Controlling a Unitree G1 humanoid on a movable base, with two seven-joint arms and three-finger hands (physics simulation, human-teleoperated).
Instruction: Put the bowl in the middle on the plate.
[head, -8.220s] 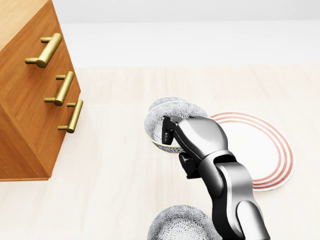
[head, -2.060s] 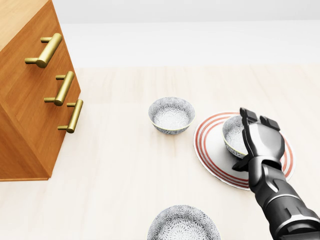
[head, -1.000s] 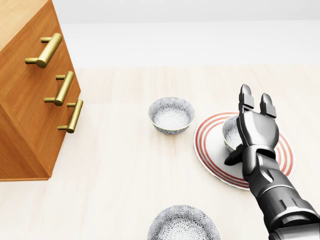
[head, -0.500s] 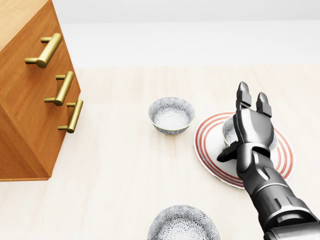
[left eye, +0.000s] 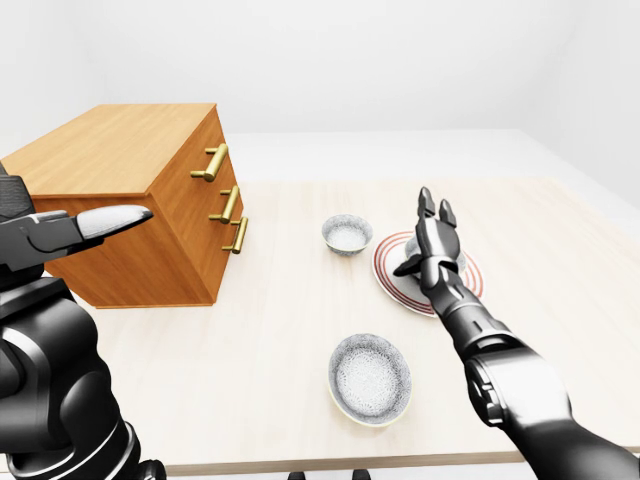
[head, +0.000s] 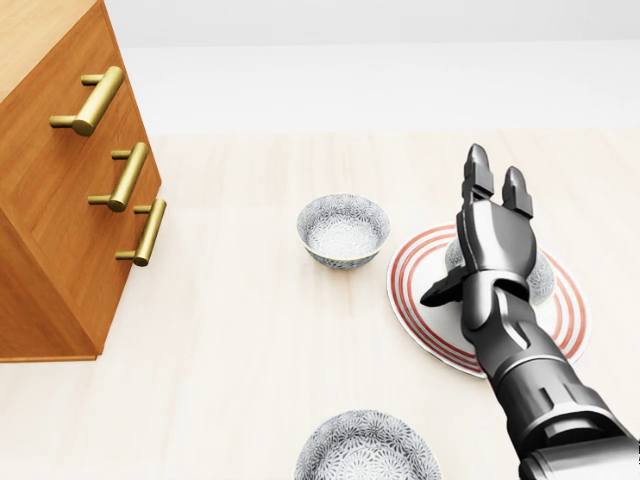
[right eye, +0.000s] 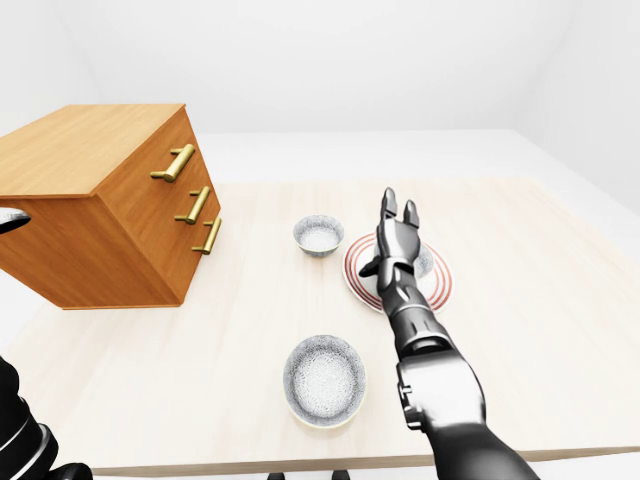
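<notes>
pale tabletop (head: 240, 330) spans the views. at left we note a drawer cabinet (head: 60, 200) and our left hand (left eye: 70, 228), grip not determinable. upper bowl (head: 343, 230) and lower bowl (head: 367, 447) sit left of the striped plate (head: 418, 300). the task bowl (head: 541, 282) stands on it, behind our right hand (head: 492, 250), fingers spread.

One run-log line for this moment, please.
stage: bowl placed | small grey-patterned bowl: sitting on red-ringed white plate | right hand: open, above bowl

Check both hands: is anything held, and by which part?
Nothing is held. The right hand is open, over the bowl that sits on the plate. The left hand is empty.
</notes>
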